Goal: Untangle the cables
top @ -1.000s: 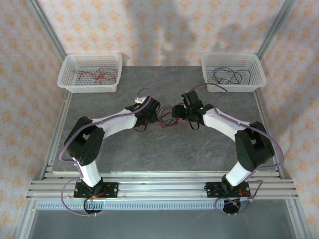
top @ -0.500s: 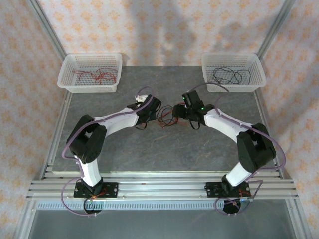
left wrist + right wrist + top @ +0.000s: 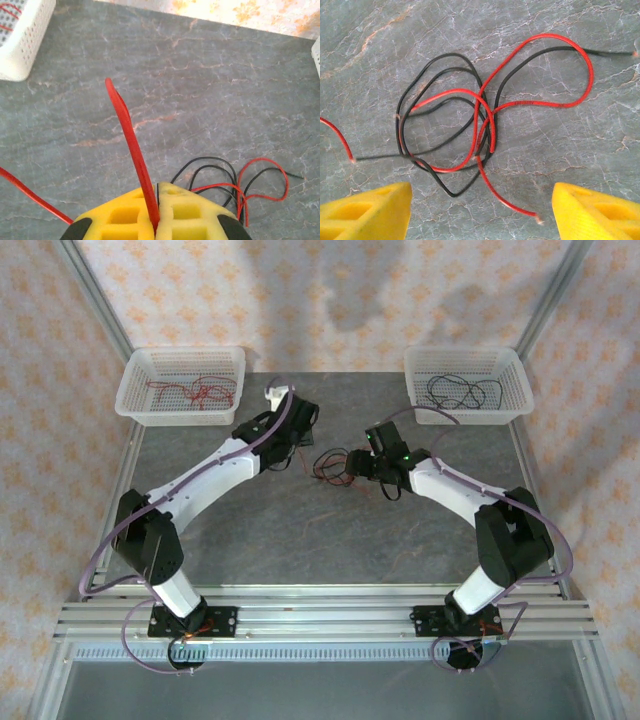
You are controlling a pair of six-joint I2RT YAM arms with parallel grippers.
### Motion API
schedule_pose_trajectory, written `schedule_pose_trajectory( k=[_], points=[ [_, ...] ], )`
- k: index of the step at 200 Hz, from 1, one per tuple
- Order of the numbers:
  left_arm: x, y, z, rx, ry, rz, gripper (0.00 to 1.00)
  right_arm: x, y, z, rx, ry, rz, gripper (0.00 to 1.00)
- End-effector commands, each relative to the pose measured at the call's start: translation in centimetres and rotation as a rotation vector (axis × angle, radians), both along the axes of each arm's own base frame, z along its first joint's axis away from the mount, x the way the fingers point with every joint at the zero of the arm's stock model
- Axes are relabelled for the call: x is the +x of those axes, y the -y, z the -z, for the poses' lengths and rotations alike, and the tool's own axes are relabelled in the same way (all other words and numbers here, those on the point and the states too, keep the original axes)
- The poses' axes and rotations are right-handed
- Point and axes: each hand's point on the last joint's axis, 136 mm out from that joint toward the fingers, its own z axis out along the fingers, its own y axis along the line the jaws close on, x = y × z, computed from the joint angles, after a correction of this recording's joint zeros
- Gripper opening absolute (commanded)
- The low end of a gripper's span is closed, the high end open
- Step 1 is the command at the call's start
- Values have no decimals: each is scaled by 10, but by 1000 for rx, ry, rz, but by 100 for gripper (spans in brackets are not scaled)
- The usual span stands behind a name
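A loose tangle of red and black cables [image 3: 330, 466] lay on the grey tabletop [image 3: 300, 540] between the two arms, about midway between the left basket [image 3: 180, 353] and the right basket [image 3: 465, 353] and nearer the camera than both. In the right wrist view the cables [image 3: 470, 125] were spread in overlapping loops with the long axis running left to right; one large red loop and a black strand reached toward the upper right, and a free red end pointed toward the lower right. The left pincer [image 3: 296, 440] was seen just left of the tangle. In its wrist view the left pincer [image 3: 156, 192] was pressed together on a single red cable [image 3: 127, 135], which rose steeply from between the yellow pads, leaned left and bent over at its top. The rest of the tangle [image 3: 235, 185] lay flat just to the right of those pads. The right pincer [image 3: 355, 462] was held at the tangle's right edge. In its own view the right pincer [image 3: 482, 200] was spread wide, with nothing gripped and the loops lying just beyond the fingertips.
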Motion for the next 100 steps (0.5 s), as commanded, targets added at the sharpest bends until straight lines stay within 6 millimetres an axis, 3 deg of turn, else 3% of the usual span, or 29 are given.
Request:
schedule_pose_trajectory(
  k=[1, 53, 75, 100],
  points=[
    [5, -20, -14, 118, -10, -19, 0, -4, 1, -6, 9, 13, -1, 73],
    [29, -21, -69, 134, 66, -21, 0, -1, -6, 1, 40, 10, -8, 73],
    [31, -13, -74, 104, 76, 5, 0, 13, -26, 6, 107, 7, -31, 72],
    [31, -8, -74, 82, 77, 21, 0, 42, -40, 17, 129, 21, 3, 68]
  ],
)
